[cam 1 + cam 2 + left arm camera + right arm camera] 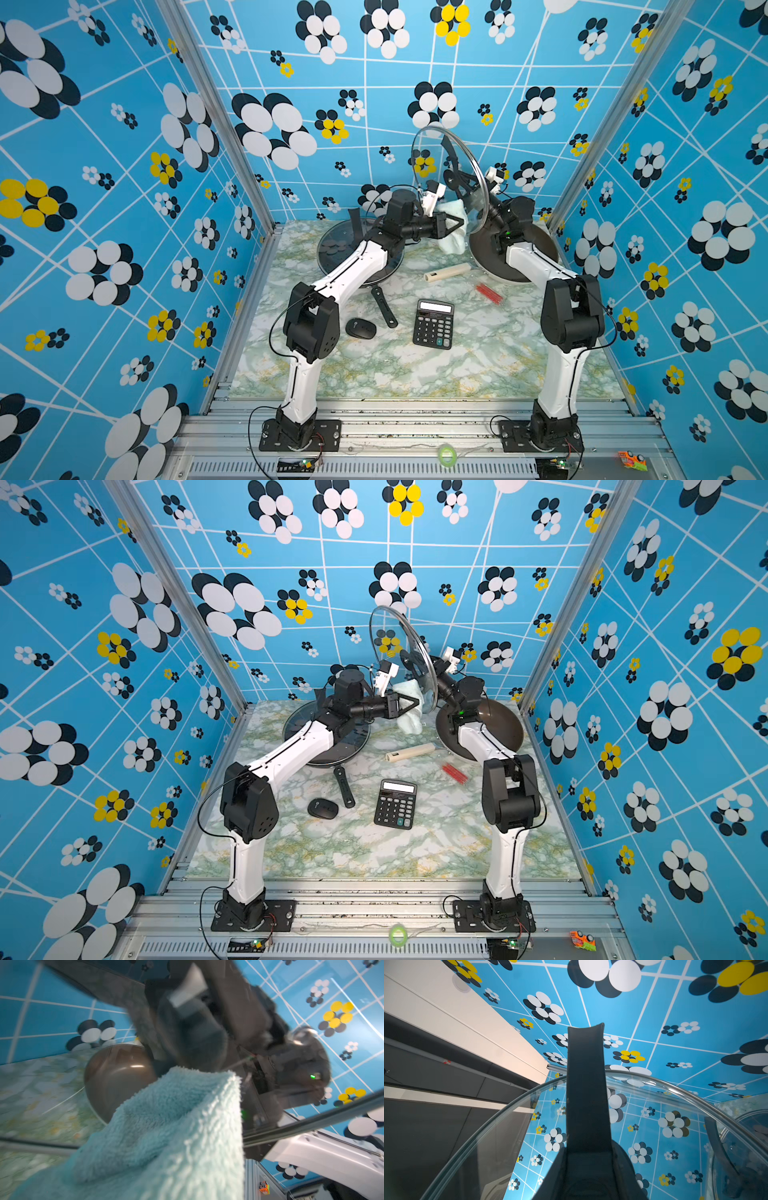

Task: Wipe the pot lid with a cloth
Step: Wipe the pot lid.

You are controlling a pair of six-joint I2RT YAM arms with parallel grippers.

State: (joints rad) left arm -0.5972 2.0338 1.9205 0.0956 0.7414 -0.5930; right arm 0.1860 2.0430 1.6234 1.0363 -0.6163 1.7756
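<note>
The left gripper (pixel 456 224) is clamped tight on the cloth (pixel 454 246), which hangs from it and lies against the lid (pixel 436 166) just beyond. The right gripper (pixel 458 183), narrowly closed on the black handle (pixel 587 1084), holds the glass lid on edge above the surface (pixel 478 353).

Pale mint-green terry cloth (pixel 454 244); clear glass pot lid (pixel 428 166), black-handled; white marble tabletop (pixel 374 365) veined green and yellow; black calculator (pixel 433 324); blue flower-patterned walls (pixel 124 166).
</note>
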